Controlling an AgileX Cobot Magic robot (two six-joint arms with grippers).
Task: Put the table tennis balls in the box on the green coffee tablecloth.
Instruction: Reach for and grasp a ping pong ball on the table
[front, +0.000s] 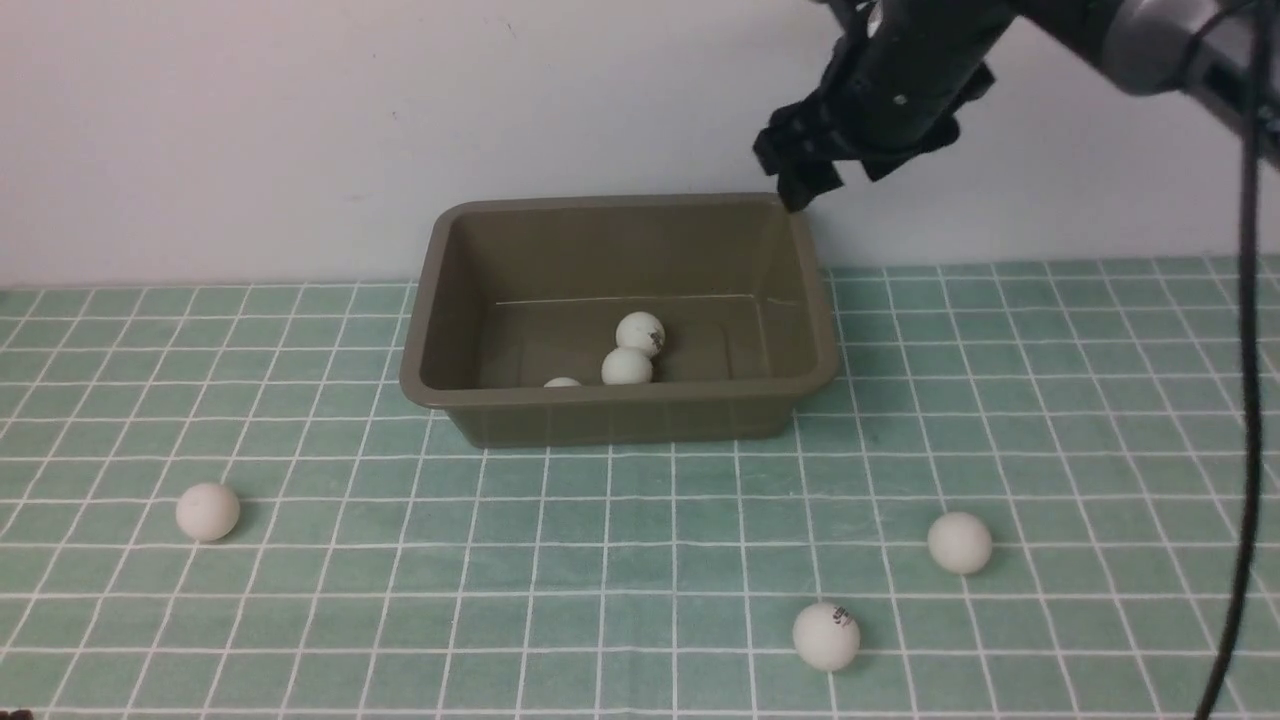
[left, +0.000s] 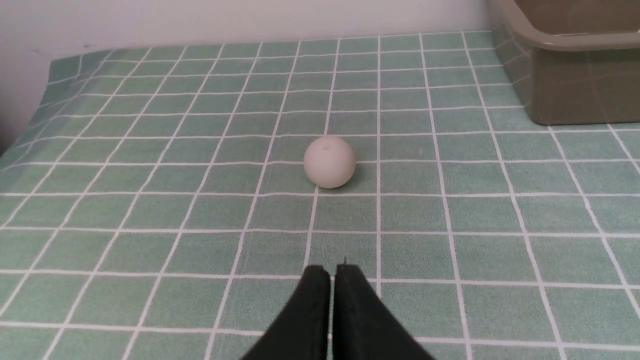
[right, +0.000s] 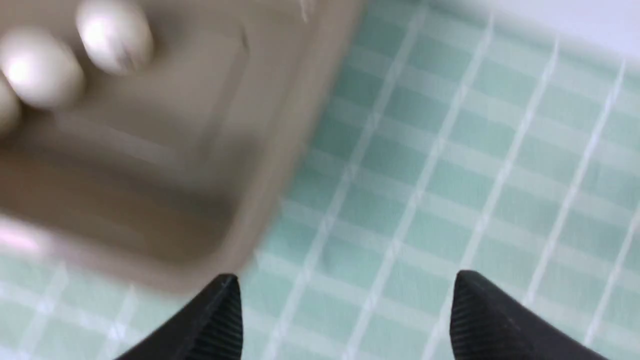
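Hovering over the 1 o'clock corner of the rectangular olive-brown plastic tub (front: 445, 300), right fingers (right: 215, 320) spread wide, gripping and touching nothing. Seemingly sitting between deliveries: three small matte white table tennis balls (front: 627, 366) lying inside the tub, three more waiting on the mint-green white-gridded tablecloth (front: 600, 560) at 8, 5 and 4 o'clock of it. Next, likely calling for descending onto the 4 o'clock ball (front: 959, 543) and closing gently. Holding left fingers (left: 315, 310) pressed together, empty, facing the 8 o'clock ball (left: 329, 162).
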